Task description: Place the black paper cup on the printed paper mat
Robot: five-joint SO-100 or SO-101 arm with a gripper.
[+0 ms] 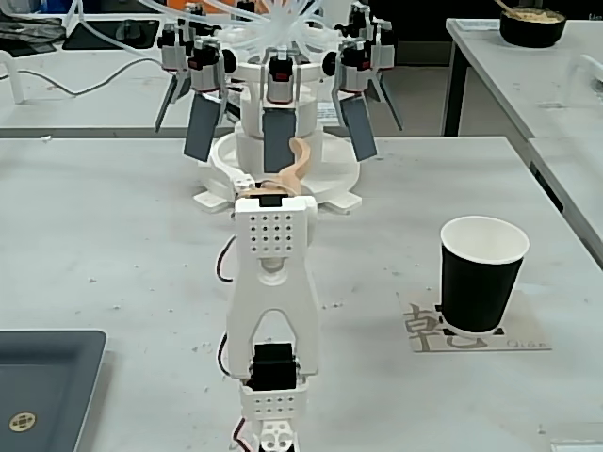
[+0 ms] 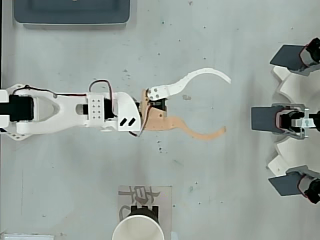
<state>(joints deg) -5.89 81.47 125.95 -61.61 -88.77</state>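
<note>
The black paper cup [image 1: 480, 278] stands upright on the printed paper mat [image 1: 524, 343] at the right of the table in the fixed view. From overhead, the cup's white inside [image 2: 138, 228] shows at the bottom edge, with the mat [image 2: 131, 191] sticking out from under it. My gripper [image 2: 227, 105] is stretched out over the middle of the table, far from the cup. It is open, its white and orange curved fingers spread wide with nothing between them. In the fixed view both fingers show beyond the arm, but only the orange finger [image 1: 298, 162] shows clearly.
A white machine with several black paddles [image 1: 280, 113] stands at the far end of the table, just beyond the fingertips [image 2: 290, 120]. A dark grey tray [image 1: 42, 386] lies at the near left corner [image 2: 72, 12]. A black bowl [image 1: 532, 24] sits on another table.
</note>
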